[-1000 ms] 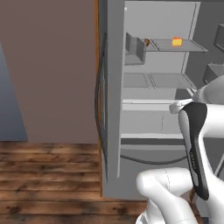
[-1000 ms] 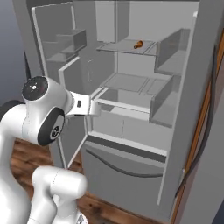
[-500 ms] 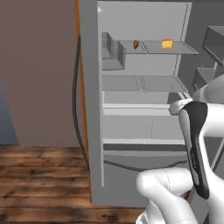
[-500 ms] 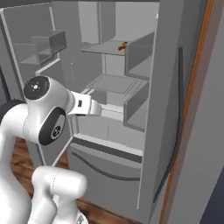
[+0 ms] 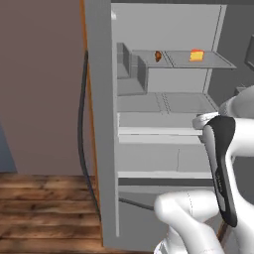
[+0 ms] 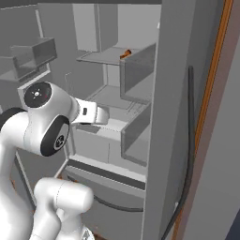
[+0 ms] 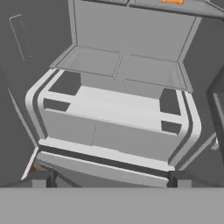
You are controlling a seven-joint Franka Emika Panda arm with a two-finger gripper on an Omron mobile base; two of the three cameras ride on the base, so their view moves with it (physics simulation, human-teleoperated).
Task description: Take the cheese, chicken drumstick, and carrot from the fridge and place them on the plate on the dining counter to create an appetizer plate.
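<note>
The fridge (image 5: 101,124) stands open in front of me. On its upper shelf lie the dark brown chicken drumstick (image 5: 158,55) and, further right, the orange-yellow cheese (image 5: 197,55). From the right base view a small orange-brown item (image 6: 125,54) shows on that shelf behind a door bin; it looks like the drumstick. In the hand view my gripper (image 7: 109,178) is open and empty, its fingertips (image 7: 43,177) set wide apart. It faces the fridge drawers (image 7: 118,131) from well outside the cabinet. An edge of the cheese (image 7: 173,1) peeks in at the top. The carrot, the plate and the dining counter are out of view.
The open fridge door (image 6: 173,108) with its dark vertical handle (image 6: 190,140) stands at the right of the right base view. Another door edge with a handle (image 5: 82,134) rises left of the shelves. Door bins (image 6: 35,56) hang at the left. Wooden floor (image 5: 44,208) lies below.
The whole picture has shifted: the base has moved, so the fridge interior looks larger and sits more squarely ahead. The arm holds the same pose and the gripper stays open.
</note>
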